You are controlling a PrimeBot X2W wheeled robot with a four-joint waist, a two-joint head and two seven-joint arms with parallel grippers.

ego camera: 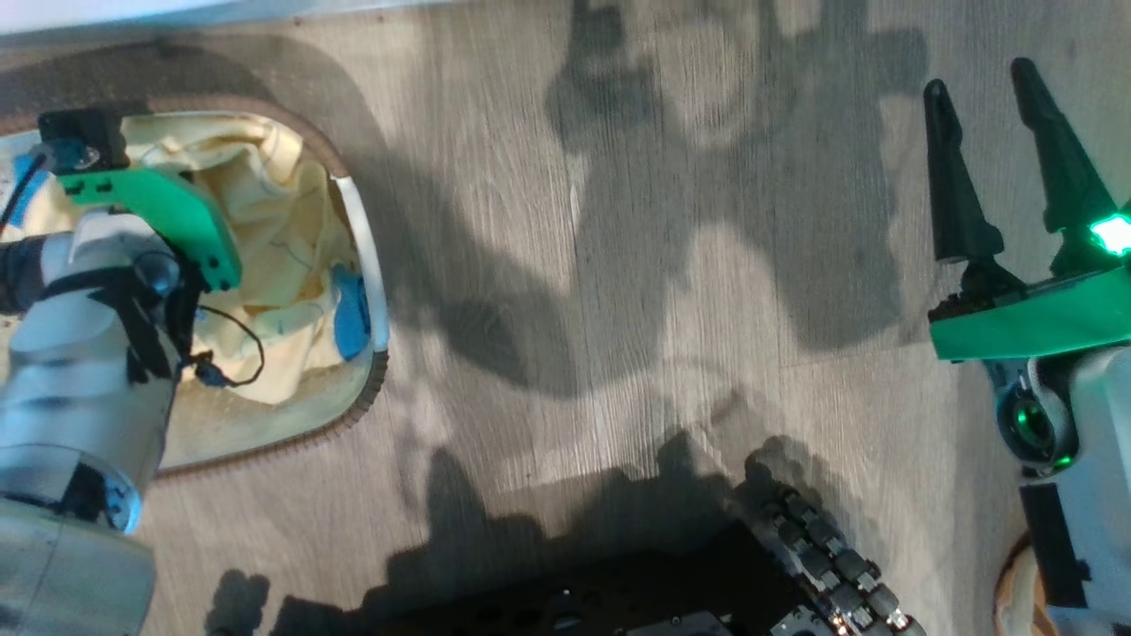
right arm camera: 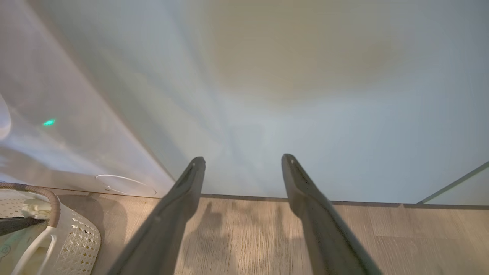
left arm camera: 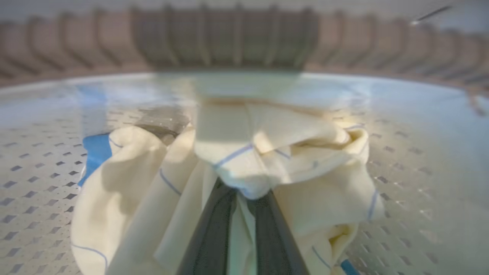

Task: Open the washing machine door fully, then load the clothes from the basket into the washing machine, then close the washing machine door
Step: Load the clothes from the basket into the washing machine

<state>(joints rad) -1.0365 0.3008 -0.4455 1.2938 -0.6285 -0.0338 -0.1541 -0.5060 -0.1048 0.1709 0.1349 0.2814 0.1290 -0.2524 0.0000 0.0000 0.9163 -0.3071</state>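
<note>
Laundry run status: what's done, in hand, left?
Done: door opening, cannot tell. In hand: left gripper, inside the cream perforated plastic basket, is shut on the soft pale yellow clothes; right gripper hangs open above the floor. Left: load them into the big white washing machine, close its door.

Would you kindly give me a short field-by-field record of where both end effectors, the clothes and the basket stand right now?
left end effector: inside the basket, shut on a fold of the clothes
right end effector: open, holding nothing, above the floor
clothes: pale yellow with blue trim, bunched in the basket
basket: on the floor, at the robot's left
washing machine: white front with round flap, behind the basket
</note>
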